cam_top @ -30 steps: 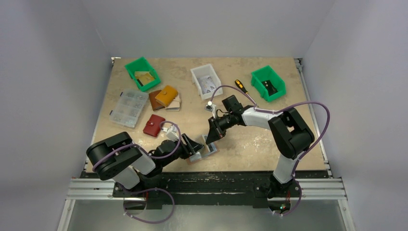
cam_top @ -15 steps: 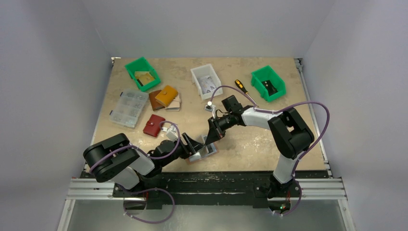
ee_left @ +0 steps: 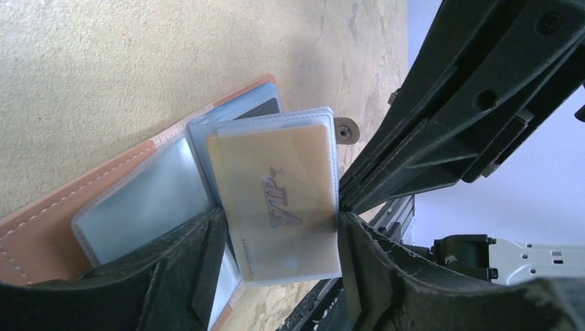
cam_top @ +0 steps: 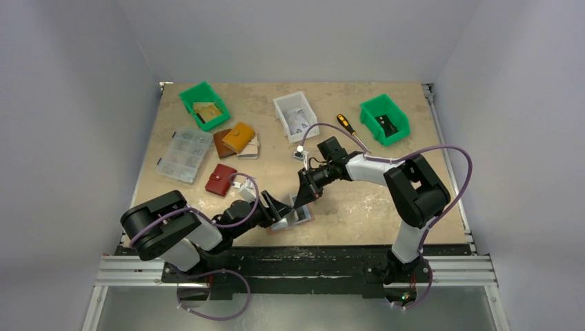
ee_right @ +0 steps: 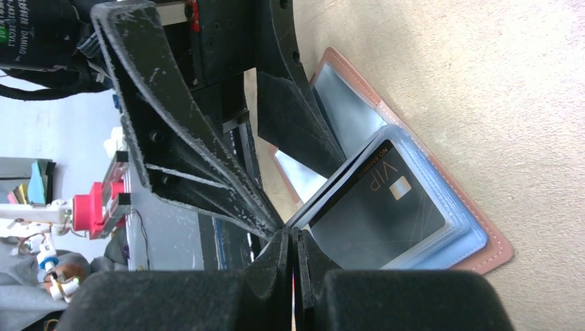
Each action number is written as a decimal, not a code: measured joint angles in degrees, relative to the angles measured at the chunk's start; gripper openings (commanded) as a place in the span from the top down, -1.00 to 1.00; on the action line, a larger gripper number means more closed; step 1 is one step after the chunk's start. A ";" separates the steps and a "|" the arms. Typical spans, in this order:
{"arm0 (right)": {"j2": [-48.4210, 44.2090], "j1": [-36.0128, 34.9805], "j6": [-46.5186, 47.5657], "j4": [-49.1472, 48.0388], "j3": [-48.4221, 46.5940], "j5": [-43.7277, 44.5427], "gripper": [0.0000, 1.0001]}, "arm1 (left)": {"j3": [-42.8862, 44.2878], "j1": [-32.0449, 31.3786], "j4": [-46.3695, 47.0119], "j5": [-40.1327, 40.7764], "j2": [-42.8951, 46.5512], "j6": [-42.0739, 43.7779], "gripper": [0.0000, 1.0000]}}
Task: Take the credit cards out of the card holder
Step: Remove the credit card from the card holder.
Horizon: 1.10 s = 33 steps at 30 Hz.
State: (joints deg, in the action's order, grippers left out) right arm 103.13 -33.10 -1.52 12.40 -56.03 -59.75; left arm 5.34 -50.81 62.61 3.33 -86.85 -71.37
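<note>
Only slightly has the right gripper [cam_top: 299, 202] crept toward the near left since a second ago, closing in on the card holder [cam_top: 295, 219], which has barely shifted. That holder lies open near the front edge of the table [cam_top: 372, 200], between the two arms, brown-pink leather down and its clear sleeves [ee_left: 138, 207] fanned upward. The left gripper [ee_left: 279, 221] is released: its fingers [ee_left: 196, 276] stand apart, one on each side of a raised sleeve with a tan-gold card [ee_left: 283, 193] marked VIP inside. The sleeve's edges sit close against both fingers. From the right wrist view, the right gripper [ee_right: 293, 241] is clenched, its tips pressed together at the edge of that raised leaf; whether they catch plastic or a card I cannot tell. A dark grey VIP card [ee_right: 379, 207] shows in a sleeve just beside those tips. The red pouch [cam_top: 221, 179] lies well apart, farther back on the left
</note>
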 measured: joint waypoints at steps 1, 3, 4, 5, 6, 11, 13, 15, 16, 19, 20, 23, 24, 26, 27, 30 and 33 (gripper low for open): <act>0.00 0.00 -0.02 0.02 0.00 0.04 0.90 | 0.02 0.00 0.02 -0.09 -0.17 -0.02 -0.17; 0.02 0.04 -0.02 0.04 0.00 0.02 0.91 | 0.04 0.00 0.26 -0.15 -0.68 -0.02 -0.11; 0.02 0.04 -0.02 0.04 0.00 0.00 0.91 | 0.04 0.00 0.44 -0.17 -0.81 -0.02 -0.05; 0.04 0.04 -0.02 0.07 0.00 0.00 0.91 | 0.04 0.00 0.70 -0.20 -1.03 -0.02 0.02; 0.04 0.04 -0.02 0.07 0.00 0.02 0.91 | 0.04 0.00 0.98 -0.20 -1.31 -0.04 0.04; 0.04 0.07 -0.02 0.11 0.00 0.22 0.87 | 0.04 0.00 1.73 -0.26 -1.92 -0.07 0.09; 0.04 0.04 -0.02 0.17 0.00 0.57 0.78 | 0.02 0.00 1.86 -0.24 -1.97 -0.07 0.10; 0.04 0.02 0.00 0.26 0.00 1.42 0.68 | 0.02 0.00 1.88 -0.20 -1.97 -0.09 0.10; 0.04 0.00 -0.04 0.33 0.00 1.88 0.65 | 0.00 0.00 1.88 -0.17 -1.97 -0.11 0.10; 0.04 0.00 -0.02 0.50 0.00 3.96 0.57 | -0.17 0.00 1.92 -0.09 -1.97 -0.20 0.11; 0.04 0.00 0.00 0.59 0.00 4.83 0.55 | -0.33 0.00 2.05 -0.02 -1.97 -0.22 0.11; 0.04 0.00 0.07 0.94 0.00 6.80 0.44 | -0.66 0.04 2.49 0.22 -1.97 -0.55 0.12; 0.04 0.00 0.07 0.96 0.00 7.39 0.39 | -0.72 0.04 2.58 0.28 -1.97 -0.59 0.12; 0.04 0.00 0.13 1.20 -0.02 8.35 0.31 | -0.87 0.04 2.84 0.37 -1.97 -0.61 0.13; 0.04 0.00 0.31 1.38 -0.04 9.01 0.29 | -1.03 0.04 2.99 0.39 -1.97 -0.63 0.13; 0.04 0.00 1.51 1.99 -0.28 9.79 0.20 | -1.53 0.07 3.98 0.42 -2.03 -0.81 0.16; -0.13 0.00 3.37 2.62 -0.57 9.92 0.15 | -2.12 0.13 5.62 0.20 -2.60 -1.09 0.18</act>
State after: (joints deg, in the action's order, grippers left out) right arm 103.00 -33.10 1.85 15.03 -56.60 -49.82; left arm 3.22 -50.68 68.23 3.53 -89.45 -72.47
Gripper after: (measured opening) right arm 0.407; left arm 0.564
